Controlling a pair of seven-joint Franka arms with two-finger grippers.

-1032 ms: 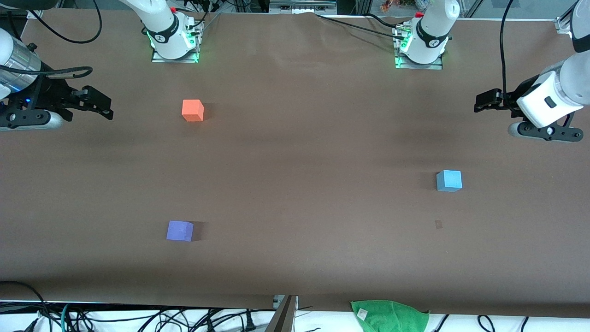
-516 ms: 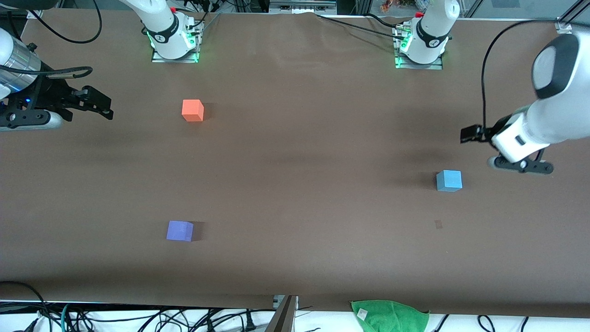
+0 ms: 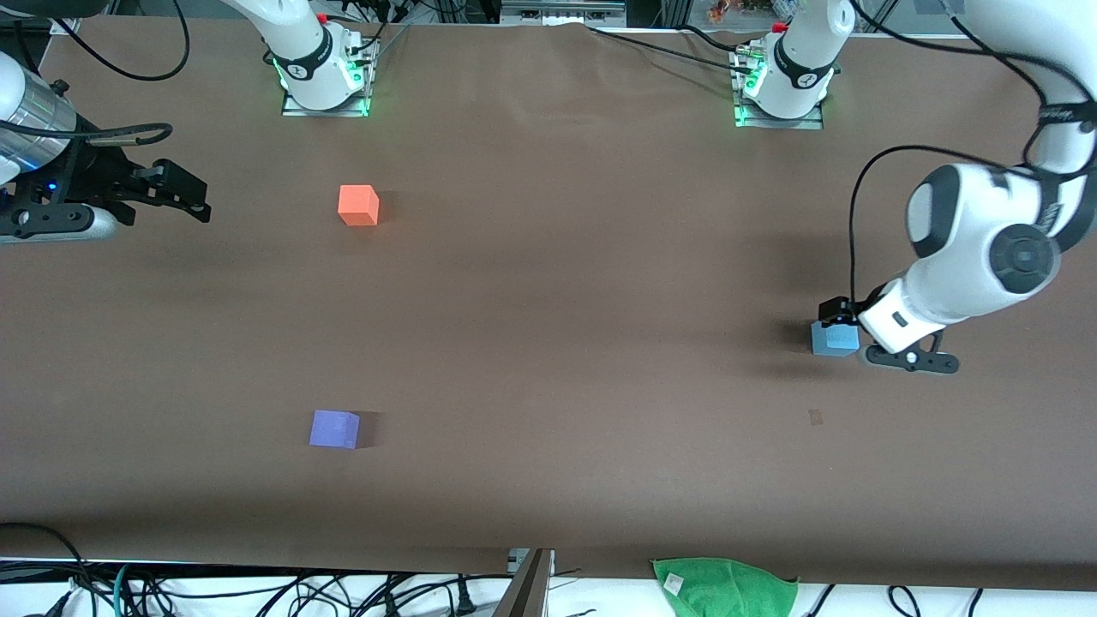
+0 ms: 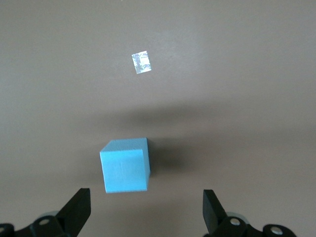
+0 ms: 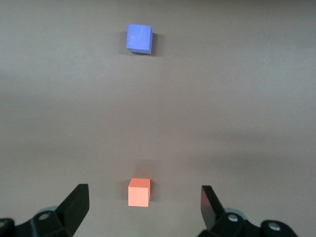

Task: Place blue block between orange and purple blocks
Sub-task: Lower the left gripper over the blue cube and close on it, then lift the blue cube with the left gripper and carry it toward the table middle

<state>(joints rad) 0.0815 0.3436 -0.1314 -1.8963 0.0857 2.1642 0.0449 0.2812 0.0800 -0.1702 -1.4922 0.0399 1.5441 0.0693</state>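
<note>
Blue block (image 3: 833, 340): set on the table toward the left arm's end, well apart from the orange block (image 3: 358, 206) and purple block (image 3: 334, 429).
Left gripper (image 4: 145, 212): coming down toward the blue block, still well above it, jaws spread wide, nothing held.
Right gripper (image 5: 143, 210): waiting at its end of the table, jaws wide, empty.
Handling: judged light, stiff and matte; best gripped across two flat side faces.
Hidden: in the front view, the block's 12 o'clock edge is covered by the left gripper.

Just ahead of my left claw (image 4: 145, 210), whose fingers (image 4: 78, 210) are black, sits the blue block (image 4: 125, 164), a plain light sky-blue all over. The table (image 4: 237, 74) under it is flat matte brown, with one small silvery-white tape patch (image 4: 141, 62) past the cube. My right claw (image 5: 143, 207) is black too; ahead of it lie the bright orange block (image 5: 139, 192) and the violet-purple block (image 5: 139, 38), both unpatterned.
</note>
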